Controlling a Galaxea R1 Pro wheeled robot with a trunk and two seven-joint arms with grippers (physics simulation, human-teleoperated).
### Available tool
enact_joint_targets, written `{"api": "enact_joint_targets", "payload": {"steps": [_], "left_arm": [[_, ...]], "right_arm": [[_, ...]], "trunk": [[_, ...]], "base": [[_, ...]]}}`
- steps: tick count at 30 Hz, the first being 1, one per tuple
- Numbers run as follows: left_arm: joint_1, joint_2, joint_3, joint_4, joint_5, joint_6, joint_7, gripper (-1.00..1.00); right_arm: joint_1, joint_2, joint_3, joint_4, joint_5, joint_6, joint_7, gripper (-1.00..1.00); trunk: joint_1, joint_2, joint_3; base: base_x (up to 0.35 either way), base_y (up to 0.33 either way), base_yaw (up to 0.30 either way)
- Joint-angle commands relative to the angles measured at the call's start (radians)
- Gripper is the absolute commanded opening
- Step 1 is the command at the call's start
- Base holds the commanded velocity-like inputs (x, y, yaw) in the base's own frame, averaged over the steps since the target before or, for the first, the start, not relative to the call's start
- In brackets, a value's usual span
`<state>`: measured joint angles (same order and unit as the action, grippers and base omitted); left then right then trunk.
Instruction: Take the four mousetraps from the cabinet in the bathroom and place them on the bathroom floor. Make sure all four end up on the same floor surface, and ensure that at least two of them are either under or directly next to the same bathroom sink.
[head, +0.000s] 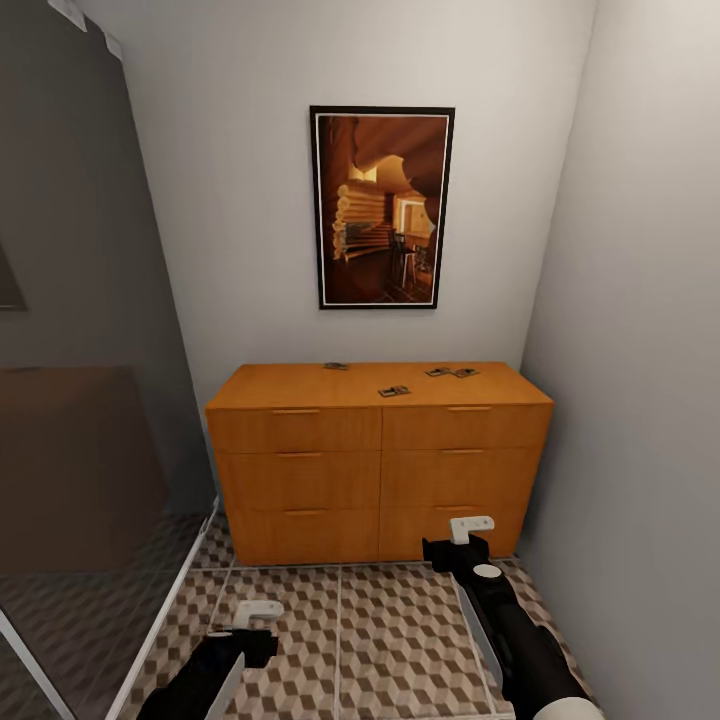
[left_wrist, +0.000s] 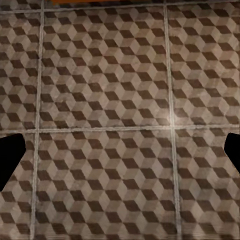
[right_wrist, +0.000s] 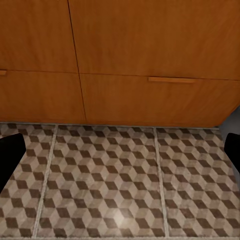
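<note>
We can just make out four mousetraps on top of the cabinet (head: 378, 460), too small for any wire or mark to show. One (head: 337, 366) lies near the back edge, left of the middle; one (head: 394, 391) sits close to the front edge at about the middle; two (head: 438, 372) (head: 465, 373) lie just beside each other toward the right rear. The cabinet's left end is near the glass shower wall (head: 80, 330), and its right end stands near the side wall; a framed picture (head: 381, 207) hangs above it.

Our left arm is cut off by the lower edge of the head view, its left gripper (head: 257, 612) low over the bathroom floor (head: 390, 640), well short of the cabinet. Our right arm reaches further forward, and the right gripper (head: 471, 527) is level with the lowest right-hand drawer front.

In both wrist views only the dark finger tips show at the two side edges, wide apart with nothing between them, so both grippers (left_wrist: 120, 150) (right_wrist: 120, 147) are spread and empty. The left wrist camera looks at floor tiles (left_wrist: 105, 80) with an orange strip at one edge. The right wrist camera shows lower drawer fronts (right_wrist: 150, 60), a bar handle (right_wrist: 177, 79) and floor (right_wrist: 105, 185).
</note>
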<state>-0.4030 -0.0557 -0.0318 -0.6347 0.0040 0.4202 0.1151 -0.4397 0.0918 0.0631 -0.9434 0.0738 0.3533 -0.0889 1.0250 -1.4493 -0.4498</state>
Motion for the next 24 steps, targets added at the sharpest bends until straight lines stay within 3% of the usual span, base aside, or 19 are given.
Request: {"api": "enact_joint_targets", "payload": {"steps": [1, 6, 7, 9, 10, 14, 18, 21, 24], "left_arm": [[0.000, 0.001, -0.003, 0.050, 0.001, -0.026, 0.005, 1.00], [0.000, 0.004, -0.003, 0.209, -0.001, -0.162, 0.005, 1.00], [0.000, 0.004, -0.003, 0.277, -0.002, -0.232, 0.005, 1.00], [0.000, 0.005, -0.003, 0.346, -0.002, -0.302, 0.005, 1.00], [0.000, 0.007, -0.003, 0.416, -0.003, -0.367, 0.005, 1.00], [0.000, 0.017, -0.003, 0.562, -0.006, -0.480, 0.005, 1.00], [0.000, 0.031, -0.003, 0.616, -0.006, -0.520, 0.004, 1.00], [0.000, 0.047, -0.003, 0.640, -0.006, -0.536, 0.003, 1.00], [0.001, 0.058, -0.003, 0.651, -0.004, -0.543, 0.003, 1.00]], "right_arm": [[-0.001, 0.000, 0.002, -0.001, 0.008, 0.007, -0.003, 1.00], [-0.001, 0.000, 0.000, -0.002, 0.008, 0.008, -0.003, 1.00], [-0.001, 0.000, 0.000, -0.006, 0.009, 0.008, -0.004, 1.00], [-0.001, 0.000, -0.001, -0.022, 0.009, 0.009, -0.006, 1.00], [-0.001, 0.000, -0.001, -0.051, 0.010, 0.013, -0.007, 1.00], [-0.001, 0.000, 0.000, -0.163, 0.010, 0.046, -0.011, 1.00], [-0.001, -0.001, 0.000, -0.274, 0.011, 0.134, -0.012, 1.00], [-0.008, -0.001, 0.000, -0.377, 0.012, 0.244, -0.013, 1.00], [-0.051, -0.001, 0.000, -0.434, 0.012, 0.310, -0.016, 1.00]], "trunk": [[0.000, -0.001, -0.001], [0.000, -0.001, -0.001], [0.000, -0.001, -0.001], [0.000, -0.001, -0.001], [0.000, -0.001, -0.001], [0.000, -0.001, -0.001], [0.000, -0.001, -0.001], [0.000, -0.001, -0.001], [0.000, -0.001, -0.001]], "base": [[0.000, 0.000, 0.000], [0.000, 0.000, 0.000], [0.000, 0.000, 0.000], [0.000, 0.000, 0.000], [0.000, 0.000, 0.000], [0.000, 0.000, 0.000], [0.000, 0.000, 0.000], [0.000, 0.000, 0.000], [0.000, 0.000, 0.000]]}}
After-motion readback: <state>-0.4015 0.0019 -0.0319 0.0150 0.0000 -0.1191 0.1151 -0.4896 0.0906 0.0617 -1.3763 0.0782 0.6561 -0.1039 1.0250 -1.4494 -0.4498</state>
